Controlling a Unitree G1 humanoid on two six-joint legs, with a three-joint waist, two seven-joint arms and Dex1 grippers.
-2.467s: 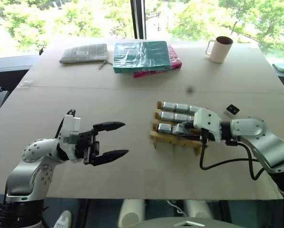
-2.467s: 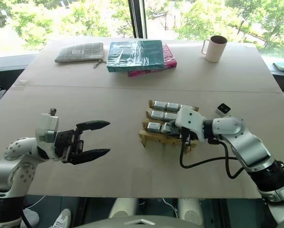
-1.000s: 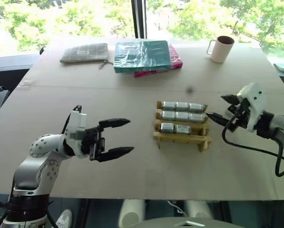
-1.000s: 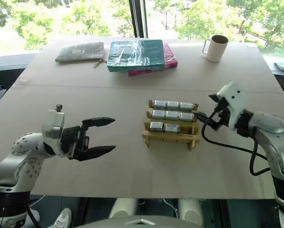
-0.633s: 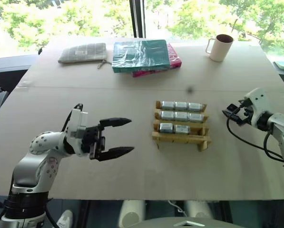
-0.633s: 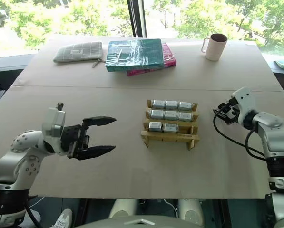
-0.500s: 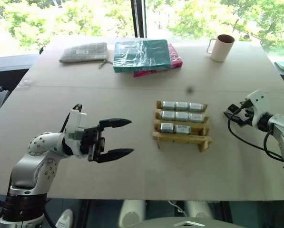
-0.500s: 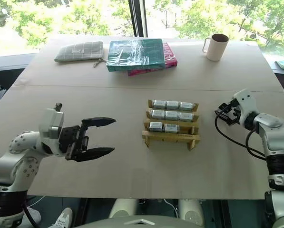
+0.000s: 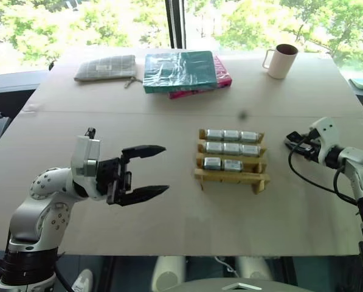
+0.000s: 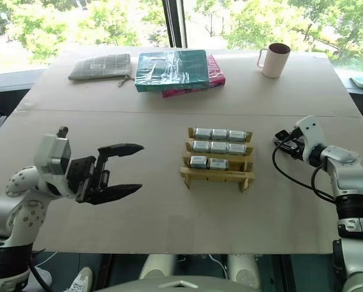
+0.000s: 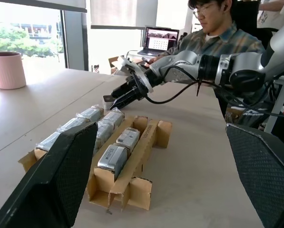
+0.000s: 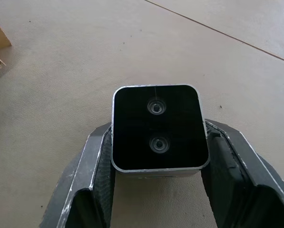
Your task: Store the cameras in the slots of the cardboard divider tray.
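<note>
Gripping the black-faced camera [image 12: 156,127], a rounded white square, right gripper [image 12: 156,166] at frame right | left gripper [image 9: 146,171] spread wide, lower left | tan slatted cardboard divider tray [image 9: 231,177] mid-frame with eight silvery cameras [image 9: 231,149] | matte beige table [image 9: 169,225], window behind | mug [image 9: 281,61], teal book [image 9: 180,71], pouch [image 9: 106,67] along top

The cardboard divider tray [image 9: 231,177] lies flat on the table. Eight silver-grey cameras [image 9: 231,149] sit in its slots: three, three, then two. One black-faced camera [image 12: 156,127] rests apart, to its right.
</note>
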